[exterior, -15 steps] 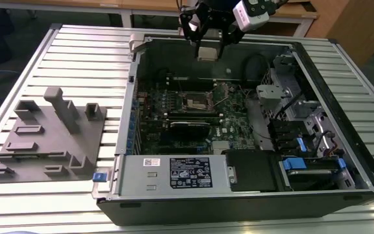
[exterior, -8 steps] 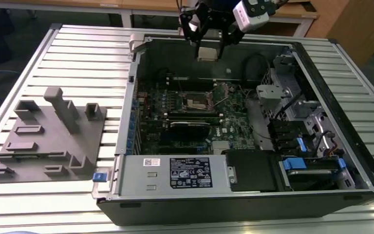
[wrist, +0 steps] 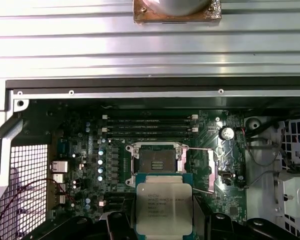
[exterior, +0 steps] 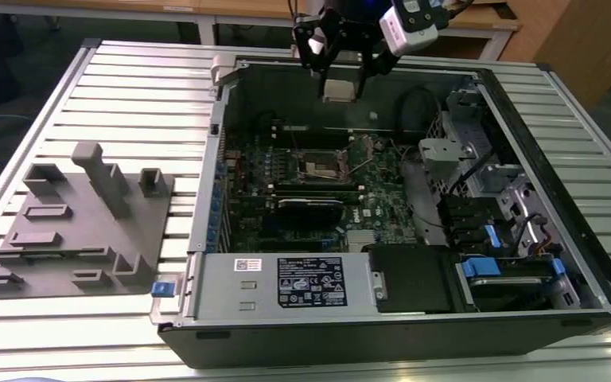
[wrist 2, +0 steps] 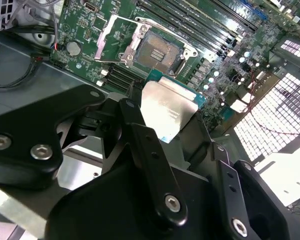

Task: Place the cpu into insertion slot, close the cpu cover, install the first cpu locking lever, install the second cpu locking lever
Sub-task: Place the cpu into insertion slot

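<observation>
Print on cpu [wrist: 163, 210], on white case label [exterior: 311, 282]; none legible.

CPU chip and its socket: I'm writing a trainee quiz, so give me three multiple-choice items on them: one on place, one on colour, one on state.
1. Where is the chip?
A) seated in the socket
B) in the pincer, above the open computer case
C) in a person's hand

2. What colour is the circuit board?
A) green
B) red
C) white

3. How is the socket?
A) covered and latched
B) empty, cover swung open
C) holding a chip

1 B: the pincer clamps its edges. 2 A: green shows around the socket. 3 B: its dark centre lies bare.
</observation>
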### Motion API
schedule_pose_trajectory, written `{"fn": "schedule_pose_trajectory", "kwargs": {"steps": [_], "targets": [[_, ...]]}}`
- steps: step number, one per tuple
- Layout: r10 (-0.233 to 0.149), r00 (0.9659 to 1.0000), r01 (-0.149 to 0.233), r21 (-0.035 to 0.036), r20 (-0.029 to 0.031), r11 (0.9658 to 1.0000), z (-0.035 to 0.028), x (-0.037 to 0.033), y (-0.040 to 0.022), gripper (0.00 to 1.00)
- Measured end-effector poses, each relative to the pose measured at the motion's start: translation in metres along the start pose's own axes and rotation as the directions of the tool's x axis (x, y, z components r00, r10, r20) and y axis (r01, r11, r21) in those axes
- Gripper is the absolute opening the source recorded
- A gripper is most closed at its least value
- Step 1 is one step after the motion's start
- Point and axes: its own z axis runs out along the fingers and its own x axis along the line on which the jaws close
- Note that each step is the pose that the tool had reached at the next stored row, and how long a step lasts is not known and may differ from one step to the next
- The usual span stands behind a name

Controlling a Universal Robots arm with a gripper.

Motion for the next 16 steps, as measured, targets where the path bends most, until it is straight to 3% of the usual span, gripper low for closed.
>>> {"fn": "schedule_pose_trajectory", "kwargs": {"steps": [4,9,16], "targets": [[0.000,1.0000,0.000,-0.0003,0.0003,1.0000,0.0005,0.0000,0.0000,0.54],[-0.001,1.0000,0.001,-0.0007,0.0090,1.0000,0.0047,-0.0001,-0.0004,0.54],[-0.001,1.0000,0.001,-0.0006,0.0094,1.0000,0.0049,0.0000,-0.0004,0.54]]}}
